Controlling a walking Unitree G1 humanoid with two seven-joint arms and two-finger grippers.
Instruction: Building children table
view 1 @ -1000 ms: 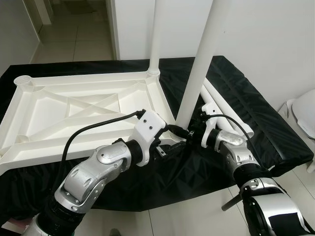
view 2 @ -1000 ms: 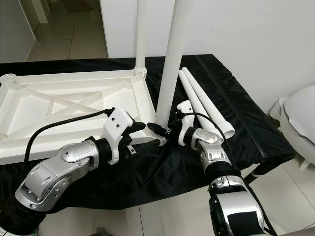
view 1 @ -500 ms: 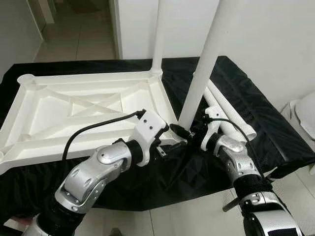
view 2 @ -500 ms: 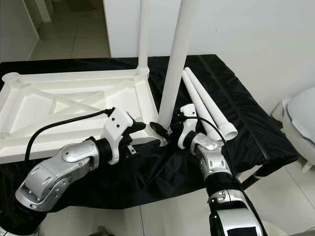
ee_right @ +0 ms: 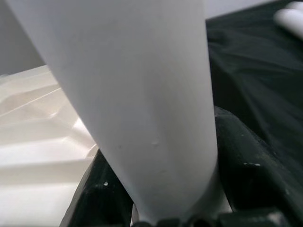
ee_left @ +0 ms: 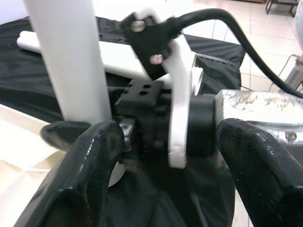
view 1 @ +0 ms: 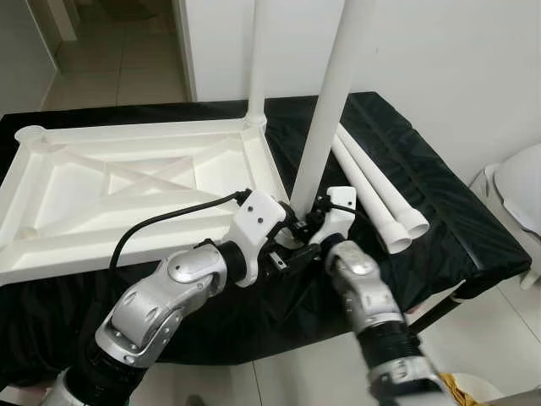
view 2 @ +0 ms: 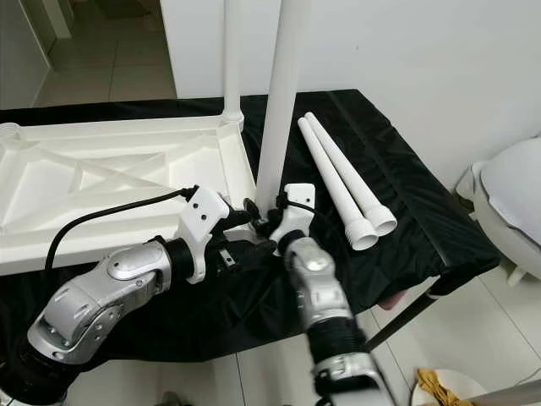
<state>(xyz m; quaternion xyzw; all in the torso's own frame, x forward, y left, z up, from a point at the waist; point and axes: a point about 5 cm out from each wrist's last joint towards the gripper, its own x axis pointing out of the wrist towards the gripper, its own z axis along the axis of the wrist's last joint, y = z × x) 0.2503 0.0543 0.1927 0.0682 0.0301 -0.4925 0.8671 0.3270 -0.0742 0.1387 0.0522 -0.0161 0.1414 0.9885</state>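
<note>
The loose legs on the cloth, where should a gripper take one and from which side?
Grip the outer loose leg mid-shaft, coming down from above. It lies flat on the black cloth, touching its twin, so only its top and outer side are free. The shaft is round and even; the flared end near the table edge is wider and probably harder to close on.

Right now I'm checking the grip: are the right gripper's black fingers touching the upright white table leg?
Touching: in the right wrist view, the black fingers press both sides of the white leg.

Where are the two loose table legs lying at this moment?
In the left eye view, the two loose legs lie side by side on the black cloth, on the robot's right of the overturned tabletop.
</note>
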